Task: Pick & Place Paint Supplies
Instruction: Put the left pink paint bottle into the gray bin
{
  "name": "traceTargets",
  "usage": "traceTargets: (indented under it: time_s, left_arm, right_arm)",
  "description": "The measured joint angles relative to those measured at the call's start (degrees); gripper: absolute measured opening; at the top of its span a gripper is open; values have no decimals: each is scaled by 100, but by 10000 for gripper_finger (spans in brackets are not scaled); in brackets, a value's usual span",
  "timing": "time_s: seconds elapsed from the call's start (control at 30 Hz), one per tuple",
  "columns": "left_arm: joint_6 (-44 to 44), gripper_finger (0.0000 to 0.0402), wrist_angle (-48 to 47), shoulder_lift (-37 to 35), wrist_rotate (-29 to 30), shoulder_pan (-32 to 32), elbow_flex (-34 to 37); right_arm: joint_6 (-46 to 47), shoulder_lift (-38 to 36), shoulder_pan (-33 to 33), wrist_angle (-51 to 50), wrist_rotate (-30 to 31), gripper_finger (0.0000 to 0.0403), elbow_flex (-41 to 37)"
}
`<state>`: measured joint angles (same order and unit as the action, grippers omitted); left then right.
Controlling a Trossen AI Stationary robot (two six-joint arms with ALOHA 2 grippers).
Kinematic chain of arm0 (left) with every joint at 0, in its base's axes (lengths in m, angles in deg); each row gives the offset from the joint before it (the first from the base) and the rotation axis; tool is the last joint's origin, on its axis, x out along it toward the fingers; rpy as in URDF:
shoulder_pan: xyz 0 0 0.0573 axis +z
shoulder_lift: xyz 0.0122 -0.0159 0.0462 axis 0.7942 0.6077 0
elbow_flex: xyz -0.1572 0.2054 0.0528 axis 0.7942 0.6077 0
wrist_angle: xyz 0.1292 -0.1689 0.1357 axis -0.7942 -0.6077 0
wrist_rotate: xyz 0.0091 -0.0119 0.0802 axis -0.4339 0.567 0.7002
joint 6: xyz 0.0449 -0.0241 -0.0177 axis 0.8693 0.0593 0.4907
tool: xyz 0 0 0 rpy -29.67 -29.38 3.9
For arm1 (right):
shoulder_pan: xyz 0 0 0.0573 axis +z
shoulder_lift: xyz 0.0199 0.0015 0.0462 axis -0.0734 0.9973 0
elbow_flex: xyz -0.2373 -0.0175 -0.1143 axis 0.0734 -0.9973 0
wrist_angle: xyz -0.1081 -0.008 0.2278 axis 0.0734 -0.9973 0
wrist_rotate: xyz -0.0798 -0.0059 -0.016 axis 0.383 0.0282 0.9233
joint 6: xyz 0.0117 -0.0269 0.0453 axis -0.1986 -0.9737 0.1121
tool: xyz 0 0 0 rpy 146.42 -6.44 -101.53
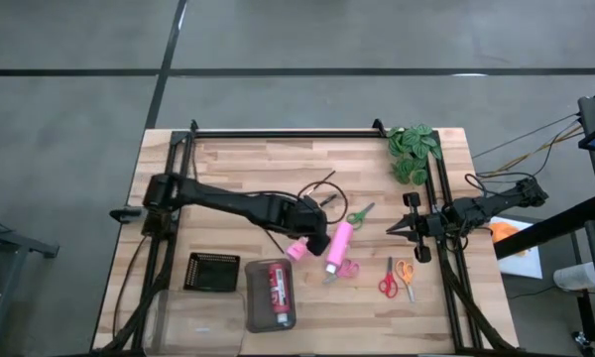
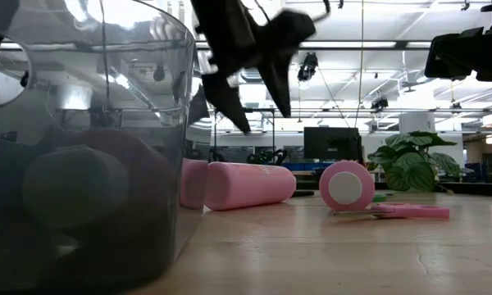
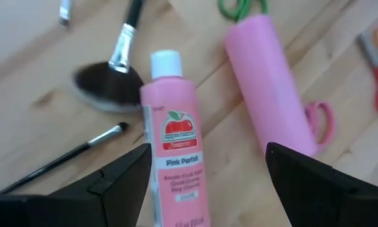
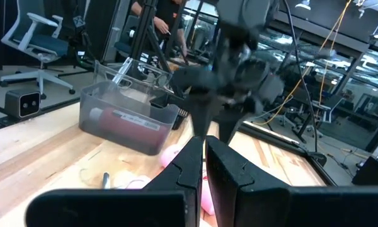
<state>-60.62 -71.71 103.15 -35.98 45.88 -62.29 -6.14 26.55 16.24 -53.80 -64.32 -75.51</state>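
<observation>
- Left gripper (image 1: 315,241) hangs over mid surface w/ fingers (image 3: 123,180) spread wide, nothing between them; in the left wrist view they straddle the pink paint bottle w/ white cap and apple label (image 3: 173,170) lying flat below.
- That bottle shows in the high view as a pink end (image 1: 297,250) poking out just beside the gripper.
- Other pink paint bottle, plain side up (image 1: 338,246), lies alongside it on the light wooden surface (image 1: 228,169), slightly angled; the two are close but apart in the left wrist view.
- Red paint bottle (image 1: 277,294) lies inside the clear plastic tray (image 1: 252,307) near the front edge; black mesh tray (image 1: 212,272) sits just left of it.
- Fluffy black-tipped brush w/ silver ferrule (image 3: 110,82) and thin dark brush (image 3: 69,154) lie near the apple-label bottle's cap end.
- Green-handled scissors (image 1: 360,213) lie past the other pink bottle's far end; pink-handled scissors (image 1: 345,269) touch or nearly touch its near end.
- Red-handled scissors (image 1: 388,283) and orange-handled scissors (image 1: 406,273) lie side by side toward the right.
- Right gripper (image 1: 399,228) waits at the right rail, fingers (image 4: 230,173) pressed together, holding nothing.
- Green leafy plant (image 1: 412,151) sits at the far right corner.
</observation>
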Motion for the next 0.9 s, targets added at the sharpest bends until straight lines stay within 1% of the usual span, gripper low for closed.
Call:
traceTargets:
  time_s: [0.17,0.47,0.67,0.9]
  left_arm:
    - [88,314,120,424,-126,-1,2]
    - [86,314,129,674,-60,17,30]
    - [-251,314,474,665,-143,22,513]
    - [-506,313,774,654,-319,28,769]
  right_arm:
    - [0,0,0,0,0,15,0]
    - [0,2,0,0,0,15,0]
    - [0,2,-2,0,0,15,0]
    - [0,2,-1,-1,0,15,0]
